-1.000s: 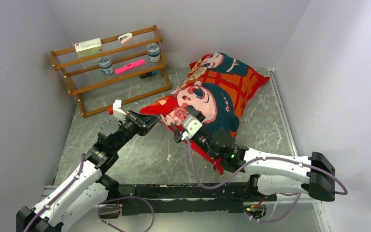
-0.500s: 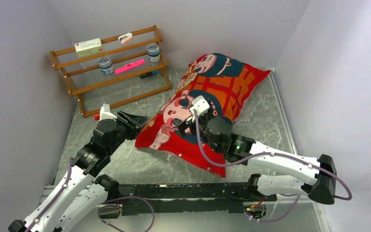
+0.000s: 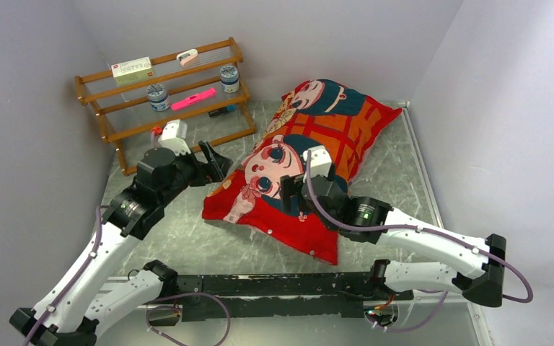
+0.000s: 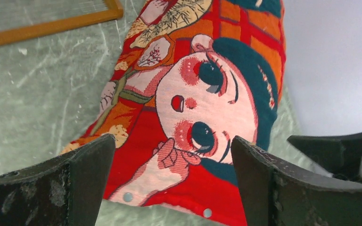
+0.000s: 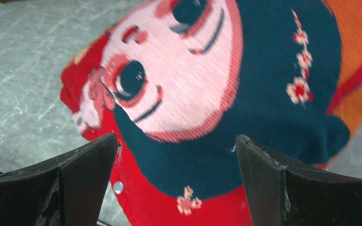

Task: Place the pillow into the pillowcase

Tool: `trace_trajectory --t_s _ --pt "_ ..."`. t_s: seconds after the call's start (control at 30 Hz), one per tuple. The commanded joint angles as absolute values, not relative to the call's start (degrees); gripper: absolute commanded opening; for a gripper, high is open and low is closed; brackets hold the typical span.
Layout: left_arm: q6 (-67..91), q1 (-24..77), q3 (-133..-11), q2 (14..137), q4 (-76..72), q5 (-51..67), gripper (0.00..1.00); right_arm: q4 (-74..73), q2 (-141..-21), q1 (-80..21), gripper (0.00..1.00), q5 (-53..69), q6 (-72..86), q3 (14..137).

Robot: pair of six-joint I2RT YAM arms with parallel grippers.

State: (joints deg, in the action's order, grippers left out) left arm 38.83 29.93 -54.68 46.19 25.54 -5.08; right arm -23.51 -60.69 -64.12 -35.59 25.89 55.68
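Observation:
The red pillowcase (image 3: 332, 137) with teal-haired girl faces lies plump on the table, running from the back right corner toward the middle. Its snap-button hem (image 4: 127, 197) faces the arms. The pillow is hidden; no white fabric shows. My left gripper (image 3: 215, 162) hangs open just left of the case's near corner, and in the left wrist view the left gripper (image 4: 172, 140) has nothing between its fingers, the case (image 4: 202, 94) lying below. My right gripper (image 3: 294, 196) hovers open above the case's near half; the right gripper (image 5: 176, 137) is empty over the print (image 5: 245, 94).
A wooden rack (image 3: 166, 101) stands at the back left with two jars, a pink item and a small box. Walls close in on the left, back and right. Grey marbled tabletop (image 3: 187, 238) lies between the case and the arm bases.
The left gripper opened, let go of the case's near corner and drew back left. The right gripper finished opening and moved lower over the case. The case's near end settled flat.

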Motion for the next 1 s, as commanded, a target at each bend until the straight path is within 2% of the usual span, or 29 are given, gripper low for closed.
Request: trace_trajectory --t_s 0.0,0.1,0.23,0.47,0.67,0.97 --pt "20.93 29.79 -63.12 49.83 32.17 1.95 0.97 -41.62 -56.81 -63.77 1.00 -39.89 41.40 62.64" --pt "17.32 29.79 -69.88 52.27 37.26 5.92 0.97 -53.76 -55.08 -63.79 1.00 -42.99 47.66 69.71" --pt "17.58 29.77 -71.89 49.39 34.49 8.82 0.97 -60.18 -49.59 -63.77 1.00 -44.59 49.65 72.06" --pt "16.42 29.79 -72.03 42.19 29.06 7.17 0.97 -61.20 -38.82 -63.72 1.00 -45.72 45.74 73.23" --pt "17.69 29.79 -69.28 38.33 30.59 2.24 0.97 -57.86 -32.13 -63.75 1.00 -45.04 41.87 71.89" --pt "19.84 29.79 -62.47 33.17 27.95 1.43 0.97 -55.90 -29.68 -63.74 1.00 -44.52 42.41 68.86"
